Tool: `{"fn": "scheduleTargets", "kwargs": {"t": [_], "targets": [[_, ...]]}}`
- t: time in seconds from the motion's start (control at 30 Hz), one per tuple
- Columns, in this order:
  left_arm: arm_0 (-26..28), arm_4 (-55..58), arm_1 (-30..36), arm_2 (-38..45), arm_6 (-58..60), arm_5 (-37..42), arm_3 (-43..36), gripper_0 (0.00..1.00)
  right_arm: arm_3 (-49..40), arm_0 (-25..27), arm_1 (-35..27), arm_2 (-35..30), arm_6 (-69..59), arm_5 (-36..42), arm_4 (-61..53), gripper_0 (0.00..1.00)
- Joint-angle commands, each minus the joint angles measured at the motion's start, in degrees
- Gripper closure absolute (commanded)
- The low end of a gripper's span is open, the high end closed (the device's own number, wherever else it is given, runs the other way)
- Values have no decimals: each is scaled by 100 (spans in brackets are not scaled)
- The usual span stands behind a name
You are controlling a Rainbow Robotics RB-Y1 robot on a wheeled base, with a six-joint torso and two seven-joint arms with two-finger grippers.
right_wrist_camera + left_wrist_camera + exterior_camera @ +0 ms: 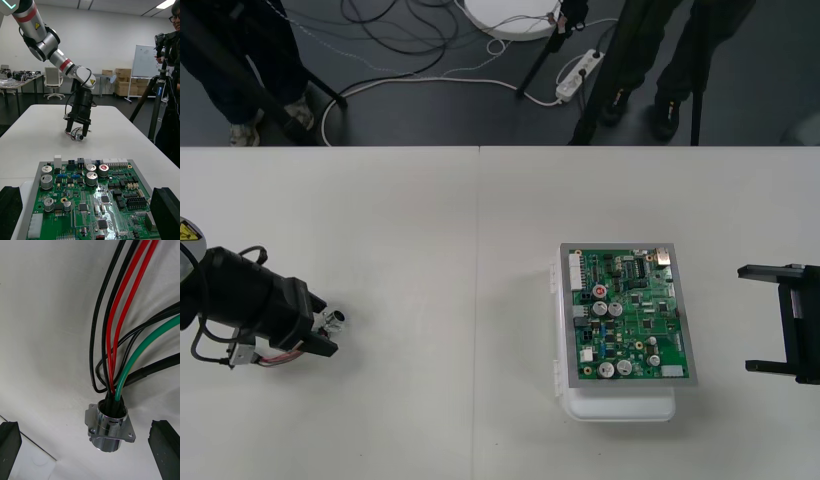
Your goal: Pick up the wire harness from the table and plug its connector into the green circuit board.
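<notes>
Pre-grasp, left edge of table [430, 230].
Left gripper [323, 327], jaws wide, straddles the harness socket [110, 424] for your grasp (nothing gripped); right gripper [748, 318] parked wide, right edge.

In your front view the black two-finger left gripper [325, 328] and its dark wrist cover most of the small wire harness [275, 358]. Just its round metal flanged socket [337, 320] and a loop of red wire peek out, too small for you to read any detail. From the left wrist, its thin red, black and green wires [112, 333] run off the picture's edge, so their far end is cut away. The black two-finger right gripper [746, 318] is cut off by the front view's right edge behind its fingers. The white plastic base [620, 405] lies mostly hidden under the green circuit board [630, 315], whose near edge the right wrist view cuts off.
</notes>
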Motion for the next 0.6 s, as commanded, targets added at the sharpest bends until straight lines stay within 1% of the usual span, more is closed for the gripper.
{"fn": "scheduleTargets", "kwargs": {"t": [0.03, 0.23, 0.6], "targets": [[-209, -51, -185, -64, -384, 104, 47, 0, 28, -146, 20, -11, -296, -77, 17, 0], [-209, 37, -396, -55, -384, 174, 443, 0, 2, -146, 20, -11, -471, -77, 149, 0], [-201, 11, -414, -55, -384, 192, 452, 0, -33, -146, 20, -11, -665, -77, 184, 0]]}}
